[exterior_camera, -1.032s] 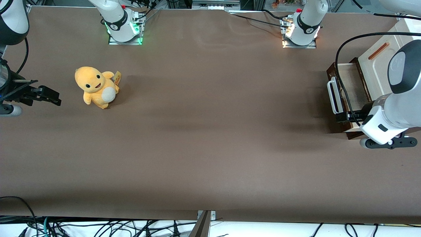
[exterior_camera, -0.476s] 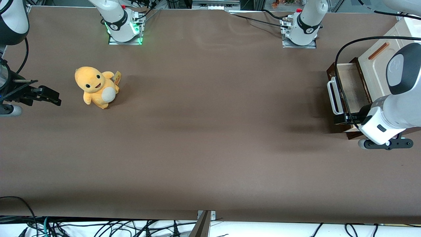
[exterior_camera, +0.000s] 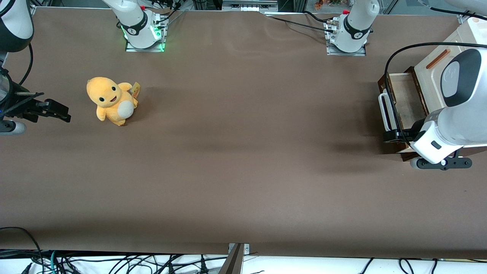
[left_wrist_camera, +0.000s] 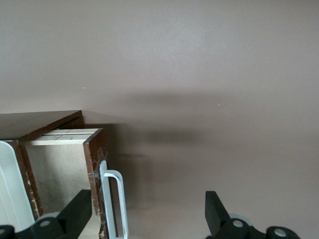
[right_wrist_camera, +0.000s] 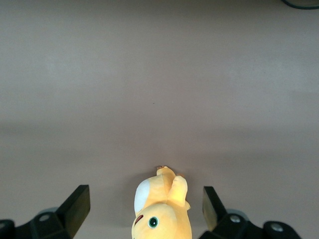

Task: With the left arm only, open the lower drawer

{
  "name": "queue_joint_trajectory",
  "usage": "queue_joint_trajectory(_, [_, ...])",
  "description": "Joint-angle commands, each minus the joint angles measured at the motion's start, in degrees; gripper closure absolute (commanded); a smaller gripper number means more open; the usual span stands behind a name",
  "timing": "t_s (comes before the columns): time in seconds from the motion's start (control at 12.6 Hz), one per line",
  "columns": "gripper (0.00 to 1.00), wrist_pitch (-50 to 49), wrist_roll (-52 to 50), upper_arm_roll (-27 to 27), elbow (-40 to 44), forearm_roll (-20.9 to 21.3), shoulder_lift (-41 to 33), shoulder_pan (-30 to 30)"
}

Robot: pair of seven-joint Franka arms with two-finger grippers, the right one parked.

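Observation:
The lower drawer (exterior_camera: 409, 101) stands pulled out of the cabinet at the working arm's end of the table, its pale wood inside (left_wrist_camera: 60, 174) showing. Its dark brown front carries a white loop handle (exterior_camera: 382, 108). The left arm (exterior_camera: 452, 121) reaches over the drawer's corner nearest the front camera. Its black gripper (exterior_camera: 393, 136) is open. In the left wrist view the gripper (left_wrist_camera: 144, 219) straddles the drawer front and the handle (left_wrist_camera: 113, 199). One finger (left_wrist_camera: 77, 214) hangs over the drawer's inside and the other over the table, neither touching the handle.
The cabinet's cream panel (exterior_camera: 437, 76) with an orange-brown bar handle (exterior_camera: 437, 59) rises above the drawer. A yellow plush toy (exterior_camera: 110, 99) sits toward the parked arm's end of the table. Two arm bases (exterior_camera: 142, 28) (exterior_camera: 348, 32) stand along the table's edge farthest from the front camera.
The left arm's wrist and gripper have come down slightly. The drawer has stayed in place.

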Motion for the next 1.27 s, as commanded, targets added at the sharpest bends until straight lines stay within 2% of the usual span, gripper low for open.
queue_joint_trajectory(0.0, [0.0,5.61,1.57,0.95,-3.7,-2.27,-2.43,0.28])
queue_joint_trajectory(0.32, [0.0,12.22,1.48,0.95,-5.64,-2.45,-2.43,0.11])
queue_joint_trajectory(0.48, [0.0,13.64,1.48,1.21,-5.73,-7.08,-2.52,0.28])
queue_joint_trajectory(0.56, [0.0,13.64,1.65,2.0,-5.73,-8.06,-2.52,0.37])
queue_joint_trajectory(1.19, [0.0,13.55,1.22,2.27,-4.85,-6.06,-1.99,0.28])
